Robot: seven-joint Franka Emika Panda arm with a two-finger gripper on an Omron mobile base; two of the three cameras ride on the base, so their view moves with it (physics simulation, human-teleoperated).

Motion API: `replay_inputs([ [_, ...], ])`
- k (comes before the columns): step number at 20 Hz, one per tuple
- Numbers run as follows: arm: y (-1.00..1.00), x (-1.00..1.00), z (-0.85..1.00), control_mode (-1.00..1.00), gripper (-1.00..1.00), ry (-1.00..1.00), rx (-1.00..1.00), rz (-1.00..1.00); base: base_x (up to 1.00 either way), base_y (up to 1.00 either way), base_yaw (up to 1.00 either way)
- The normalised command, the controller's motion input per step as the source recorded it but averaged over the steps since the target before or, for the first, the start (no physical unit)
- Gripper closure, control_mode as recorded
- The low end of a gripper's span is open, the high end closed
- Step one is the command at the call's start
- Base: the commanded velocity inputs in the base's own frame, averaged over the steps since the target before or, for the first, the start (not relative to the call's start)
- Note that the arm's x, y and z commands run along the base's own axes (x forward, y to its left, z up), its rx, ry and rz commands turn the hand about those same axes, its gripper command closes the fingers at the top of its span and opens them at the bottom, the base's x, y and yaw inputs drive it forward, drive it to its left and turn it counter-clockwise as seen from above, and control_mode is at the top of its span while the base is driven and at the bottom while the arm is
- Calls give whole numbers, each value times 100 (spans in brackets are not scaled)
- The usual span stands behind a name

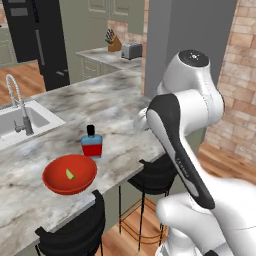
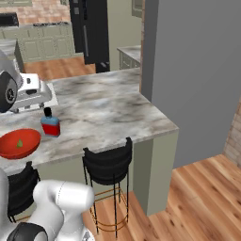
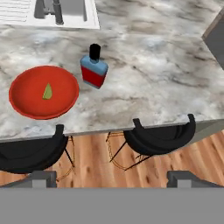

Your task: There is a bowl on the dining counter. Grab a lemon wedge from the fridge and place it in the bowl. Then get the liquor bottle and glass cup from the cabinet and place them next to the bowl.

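Claw (image 3: pixel 112 177) open and empty above the stools, dining counter (image 1: pixel 115 100) bearing red bowl (image 1: pixel 69 174) with lemon wedge (image 1: pixel 70 174) inside and liquor bottle (image 1: pixel 92 142) just beside it, so 1 item, the glass cup, likely remains; left and right base views show fridge (image 1: pixel 40 35).

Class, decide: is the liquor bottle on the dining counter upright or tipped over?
Upright. The liquor bottle stands on its base on the dining counter, black cap topmost, beside the red bowl.
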Motion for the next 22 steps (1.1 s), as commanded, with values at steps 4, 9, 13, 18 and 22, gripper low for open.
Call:
replay_inputs([
  [4, 0, -27, -31, -100, -100, 18, -4, -2, 0, 0, 0],
  [9, -11, -12, -28, -100, -100, 13, 1, -1, 0, 0, 0],
  [13, -31, -24, -23, -100, -100, 7, 8, -1, 0, 0, 0],
  [18, -23, -30, -15, 100, -100, 1, 6, -2, -14, -2, 0],
  [22, 0, 0, 0, 100, -100, 0, 0, 0, -100, 5, 1],
])
